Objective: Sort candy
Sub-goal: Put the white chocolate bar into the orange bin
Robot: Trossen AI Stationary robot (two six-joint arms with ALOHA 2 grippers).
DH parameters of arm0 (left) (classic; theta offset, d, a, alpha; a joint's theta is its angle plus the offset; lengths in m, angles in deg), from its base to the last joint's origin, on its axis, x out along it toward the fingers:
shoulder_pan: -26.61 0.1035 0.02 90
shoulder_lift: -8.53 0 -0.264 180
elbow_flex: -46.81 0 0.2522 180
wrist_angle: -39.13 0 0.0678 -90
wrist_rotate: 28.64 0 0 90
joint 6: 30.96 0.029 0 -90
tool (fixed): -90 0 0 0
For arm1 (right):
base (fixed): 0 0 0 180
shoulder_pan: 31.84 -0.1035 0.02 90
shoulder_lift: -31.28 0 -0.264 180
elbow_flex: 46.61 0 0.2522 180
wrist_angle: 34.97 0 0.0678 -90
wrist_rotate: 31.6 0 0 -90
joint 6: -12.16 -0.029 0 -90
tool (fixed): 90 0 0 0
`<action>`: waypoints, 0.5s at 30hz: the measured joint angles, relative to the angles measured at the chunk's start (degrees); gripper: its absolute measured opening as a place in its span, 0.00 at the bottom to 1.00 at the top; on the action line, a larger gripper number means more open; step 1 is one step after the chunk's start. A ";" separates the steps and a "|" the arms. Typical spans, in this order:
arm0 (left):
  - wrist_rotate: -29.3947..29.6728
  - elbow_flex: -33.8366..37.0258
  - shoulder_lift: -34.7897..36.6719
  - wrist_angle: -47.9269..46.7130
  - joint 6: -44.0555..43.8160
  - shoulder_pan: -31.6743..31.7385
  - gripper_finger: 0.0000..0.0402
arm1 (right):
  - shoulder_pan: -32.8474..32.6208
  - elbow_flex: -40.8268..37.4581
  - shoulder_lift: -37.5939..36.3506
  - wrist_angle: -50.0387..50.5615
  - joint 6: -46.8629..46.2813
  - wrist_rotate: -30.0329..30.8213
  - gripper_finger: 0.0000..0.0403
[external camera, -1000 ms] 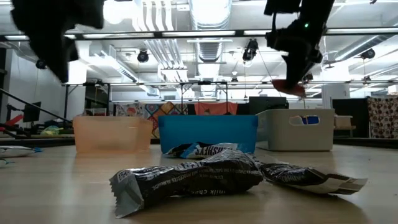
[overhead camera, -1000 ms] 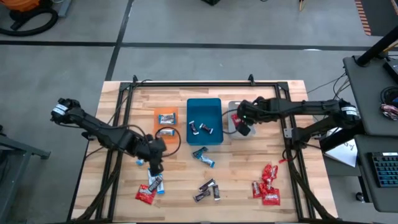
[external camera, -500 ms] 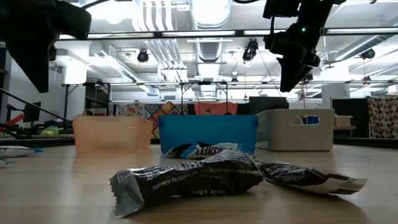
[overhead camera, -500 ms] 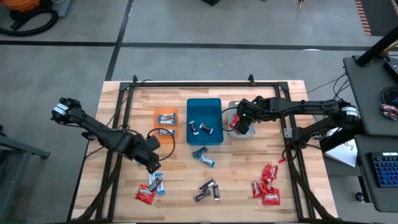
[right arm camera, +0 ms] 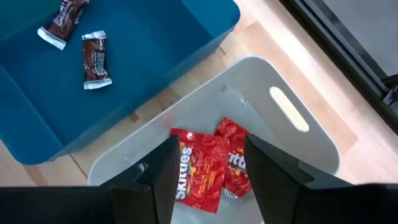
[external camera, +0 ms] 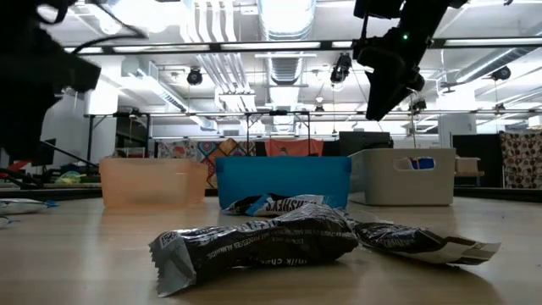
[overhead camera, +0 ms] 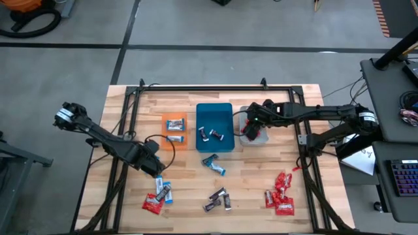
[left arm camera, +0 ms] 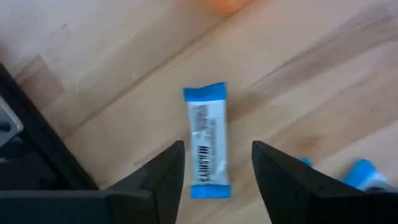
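Red wrapped candies (right arm camera: 208,163) are lodged in the grey plastic tray (right arm camera: 298,130) under the parted, empty right gripper (right arm camera: 208,177), while the left gripper (left arm camera: 217,180), also parted, is poised above a blue-and-white wrapped candy (left arm camera: 208,148), with many left unsorted.

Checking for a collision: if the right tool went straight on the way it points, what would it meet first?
Probably the red candy packets lying in the grey tray; the right tool stands open directly above them, nothing between.
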 joint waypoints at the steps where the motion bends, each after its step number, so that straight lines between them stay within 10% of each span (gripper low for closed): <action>1: -0.22 1.01 -0.01 0.61 -0.12 -0.02 0.44 | 0.00 0.00 0.00 -0.14 0.02 0.00 0.42; 15: -0.31 11.87 -0.02 16.69 0.81 0.00 0.47 | 0.00 -0.04 0.00 -0.62 -0.02 0.00 0.41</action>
